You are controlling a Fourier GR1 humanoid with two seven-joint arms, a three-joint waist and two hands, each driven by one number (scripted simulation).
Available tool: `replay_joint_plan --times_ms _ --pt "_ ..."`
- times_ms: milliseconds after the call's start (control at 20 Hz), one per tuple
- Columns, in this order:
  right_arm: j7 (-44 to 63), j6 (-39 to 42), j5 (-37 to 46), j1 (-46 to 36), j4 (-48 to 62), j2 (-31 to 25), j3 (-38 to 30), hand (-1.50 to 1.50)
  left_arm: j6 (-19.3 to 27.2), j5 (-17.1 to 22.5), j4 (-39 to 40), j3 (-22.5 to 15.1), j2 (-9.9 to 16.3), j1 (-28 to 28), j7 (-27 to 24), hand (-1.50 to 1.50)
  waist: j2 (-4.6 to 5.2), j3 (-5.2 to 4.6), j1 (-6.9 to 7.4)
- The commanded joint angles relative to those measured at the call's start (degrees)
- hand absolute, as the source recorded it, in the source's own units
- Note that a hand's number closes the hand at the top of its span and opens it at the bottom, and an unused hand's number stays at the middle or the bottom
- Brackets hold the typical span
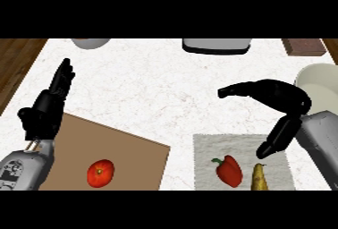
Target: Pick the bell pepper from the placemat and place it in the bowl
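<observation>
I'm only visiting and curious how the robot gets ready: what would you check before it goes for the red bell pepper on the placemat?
1. Bell pepper on the white placemat: ok.
2. Pepper uncovered from above: ok.
3. Right hand holds nothing, above the placemat: ok.
4. Pear apart from the pepper: not ok, it lies close beside it.
5. Bowl at the right edge, inside bare where it shows: ok.
6. Left hand open at the left, away from the pepper: ok.

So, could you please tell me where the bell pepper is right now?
In the head view, the bell pepper lies on the placemat at lower right, just left of the pear, below the right hand.
</observation>
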Motion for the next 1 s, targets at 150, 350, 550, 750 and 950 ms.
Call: replay_joint_plan --times_ms 150,350,550,750,950 --pt "-10.84 8.08 14.9 -7.43 -3.83 -6.84 4.94 -1.5 0.26 -1.11 -1.12 -0.67 0.43 -0.99 3.81 0.0 -0.56 -0.15 0.31" --pt "-13.49 3.59 23.66 -10.37 -7.35 -7.9 10.68 -1.5 1.63 -2.49 -1.23 -1.67 -0.99 -1.16 4.23 0.0 -0.73 -0.29 -0.25" --pt "-19.01 -1.59 32.69 -9.0 -8.83 -8.06 19.35 -1.5 1.27 -1.76 0.86 0.3 -0.77 -1.88 3.05 0.0 -0.63 -0.36 -1.06" --pt "-23.39 -4.14 36.24 -9.98 -7.56 -9.42 24.31 -1.5 1.52 -2.26 -0.85 0.0 -1.17 -0.85 4.17 0.0 -0.95 -0.41 -1.42" --pt "-26.51 -8.53 41.0 -10.65 -5.74 -9.33 30.36 -1.5 1.0 -2.17 -1.33 1.23 -0.22 -1.56 5.52 0.0 -1.0 -0.42 -1.41"
